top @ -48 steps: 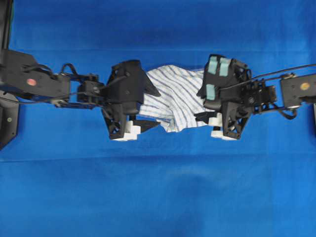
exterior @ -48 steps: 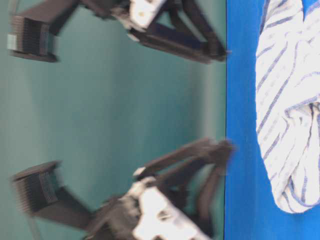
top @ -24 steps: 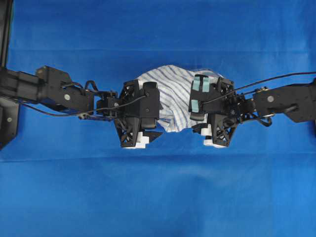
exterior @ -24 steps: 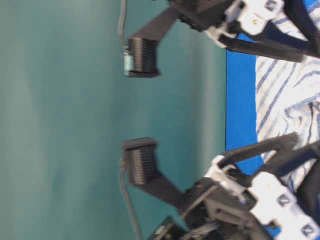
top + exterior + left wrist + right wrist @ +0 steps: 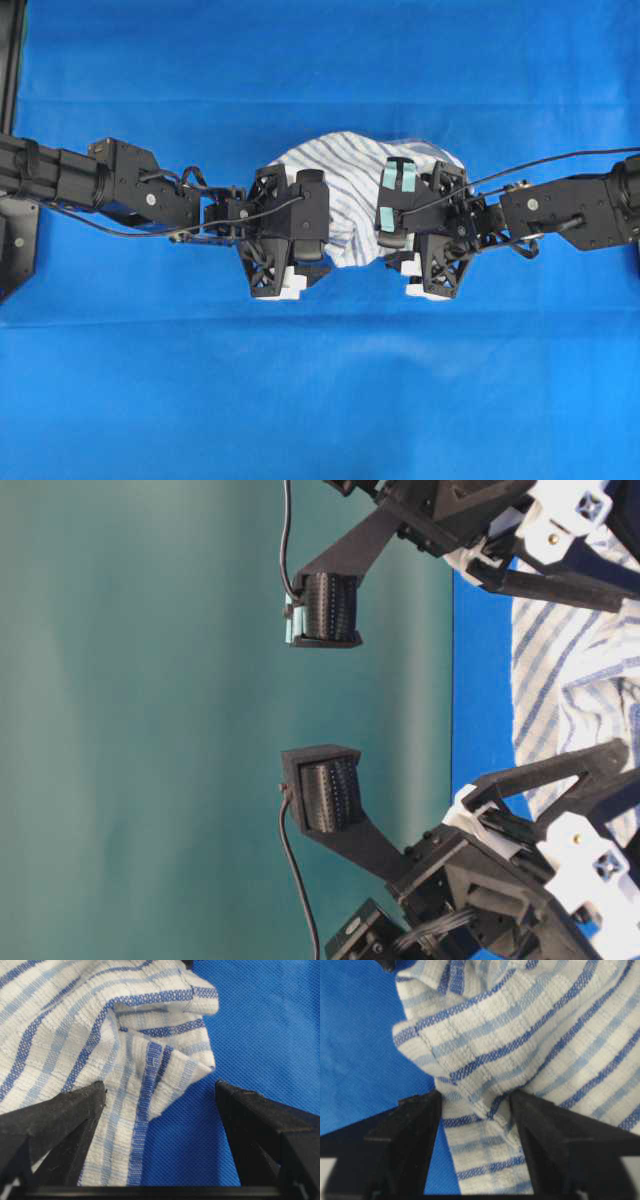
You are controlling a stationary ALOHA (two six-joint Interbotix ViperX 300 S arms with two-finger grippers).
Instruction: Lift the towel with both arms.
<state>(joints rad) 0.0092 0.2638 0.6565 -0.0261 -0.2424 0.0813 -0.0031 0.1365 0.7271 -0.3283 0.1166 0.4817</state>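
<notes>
Closest in the left wrist view, the left black two-finger claw [image 5: 160,1105] stands with its jaws apart. Between them lies a folded corner of the small soft white towel with thin blue stripes [image 5: 125,1060], one finger [image 5: 65,1115] resting on or just over the cloth, the other over bare blue covering. In the right wrist view, the right black claw [image 5: 475,1110] also has its jaws apart, with a ridge of the towel bunched in the gap; neither claw looks clamped shut on the cloth yet.

Farther out, the overhead view shows the towel [image 5: 350,180] lying crumpled on the blue cloth-covered table [image 5: 320,400], directly between the two claws, which sit over its opposite ends.

By my reading, the approach is done; closing on the cloth and lifting are left.

Both claws hide the towel's ends from above. The table-level view is turned sideways and cuts off most of the towel. Whether the fingertips touch the table cannot be told.
</notes>
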